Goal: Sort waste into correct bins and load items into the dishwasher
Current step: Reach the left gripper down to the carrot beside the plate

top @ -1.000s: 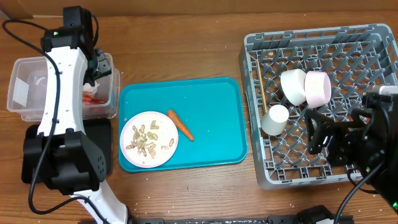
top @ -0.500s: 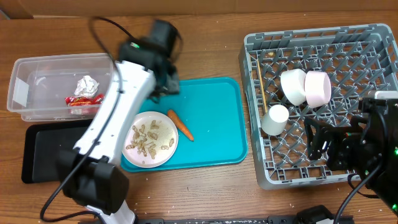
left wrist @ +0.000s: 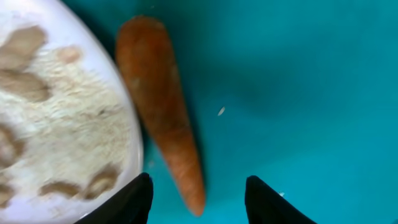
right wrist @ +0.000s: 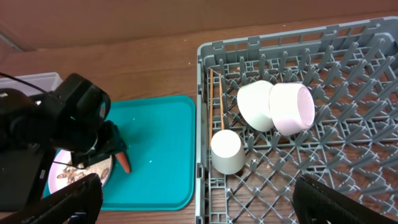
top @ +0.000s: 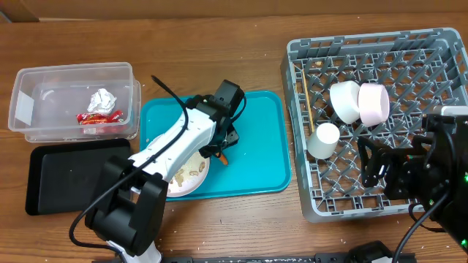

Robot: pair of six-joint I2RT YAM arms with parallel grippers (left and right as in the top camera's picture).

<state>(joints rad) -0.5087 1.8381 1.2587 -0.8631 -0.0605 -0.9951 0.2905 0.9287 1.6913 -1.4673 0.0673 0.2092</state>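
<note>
My left gripper is open and low over the teal tray. Its fingers straddle the narrow tip of the orange carrot without closing on it. The carrot lies beside the white plate, which holds peanut shells and rice scraps. The red wrapper and white paper ball lie in the clear tub. The black tray is in front of the tub. My right gripper is open and empty above the near part of the grey dish rack.
The rack holds a white bowl and a pink bowl on their sides, a small white cup and chopsticks along its left side. The teal tray lies between the tub and the rack.
My left arm has swung from the clear tub over to the teal tray and come down around the carrot. The right arm has not moved.
</note>
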